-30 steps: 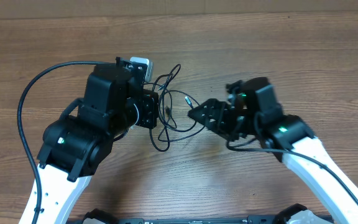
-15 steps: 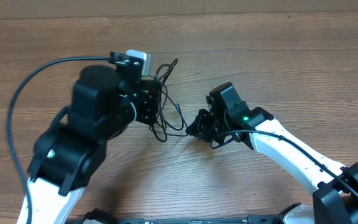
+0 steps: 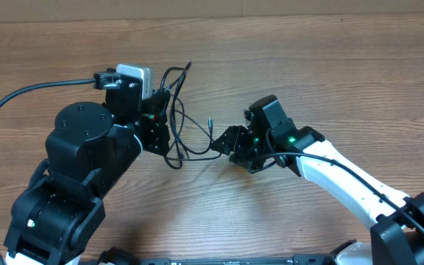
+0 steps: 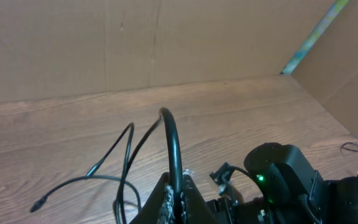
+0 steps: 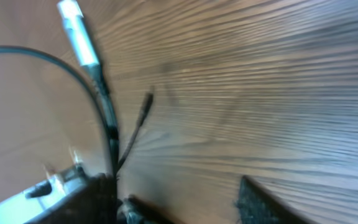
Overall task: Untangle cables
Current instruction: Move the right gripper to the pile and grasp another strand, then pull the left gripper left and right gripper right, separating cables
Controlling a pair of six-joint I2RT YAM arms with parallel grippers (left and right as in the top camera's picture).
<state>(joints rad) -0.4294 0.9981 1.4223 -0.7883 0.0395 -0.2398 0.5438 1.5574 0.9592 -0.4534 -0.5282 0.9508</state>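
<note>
Here, left gripper (image 4: 176, 198) pinched tight on a cable (image 4: 171, 143), right gripper (image 5: 176, 193) parted, cable close beside one jaw

Wood-grain table (image 3: 344, 66) backed by what looks like a cardboard wall (image 4: 73, 43).

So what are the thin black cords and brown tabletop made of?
Thin black cords: probably rubber or PVC jacket, smooth, faint sheen, bending in loose loops. Silver plug tip: looks metal, bright. Brown tabletop: wood or wood-look laminate, matte, streaky grain.
</note>
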